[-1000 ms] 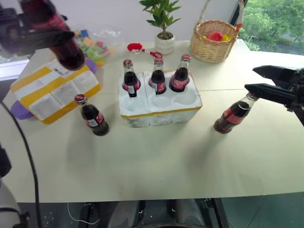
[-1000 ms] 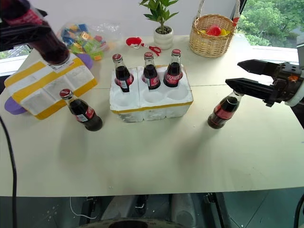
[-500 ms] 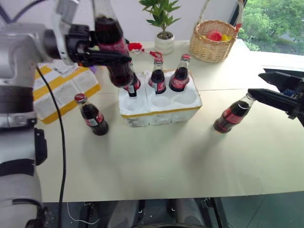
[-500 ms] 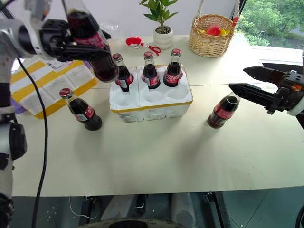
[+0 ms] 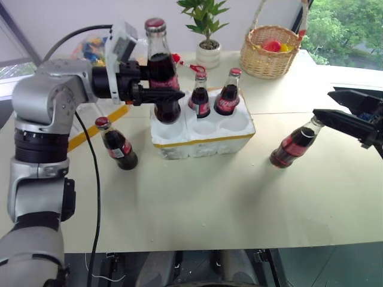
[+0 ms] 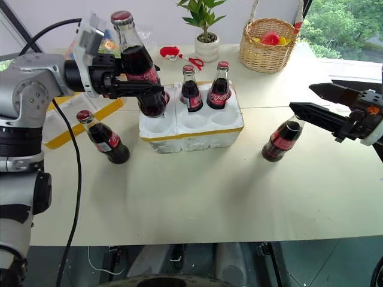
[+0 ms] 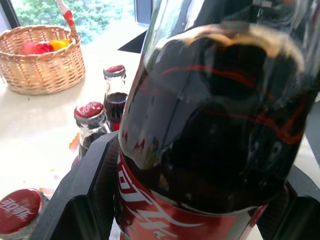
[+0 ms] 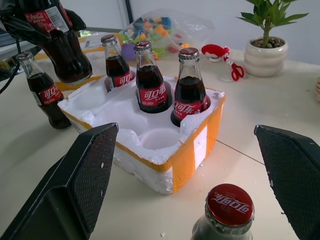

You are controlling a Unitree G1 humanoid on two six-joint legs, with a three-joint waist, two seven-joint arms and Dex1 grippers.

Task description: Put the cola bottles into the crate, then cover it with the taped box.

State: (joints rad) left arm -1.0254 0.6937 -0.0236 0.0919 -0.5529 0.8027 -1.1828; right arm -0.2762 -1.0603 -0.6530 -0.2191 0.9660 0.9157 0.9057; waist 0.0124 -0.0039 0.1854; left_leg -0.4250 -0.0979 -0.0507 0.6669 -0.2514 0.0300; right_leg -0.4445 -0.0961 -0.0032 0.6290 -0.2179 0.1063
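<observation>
on the left i see the taped box lying on the bench, partly behind my arm. 1 cola bottle stands beside it. my left hand is clenched around a bottle over the crate, where 3 bottles stand. my right hand is released above the last bottle.

Left end effector clamped level; right end effector spread wide.

six cola bottles, one crate, one basket, one plant.
</observation>
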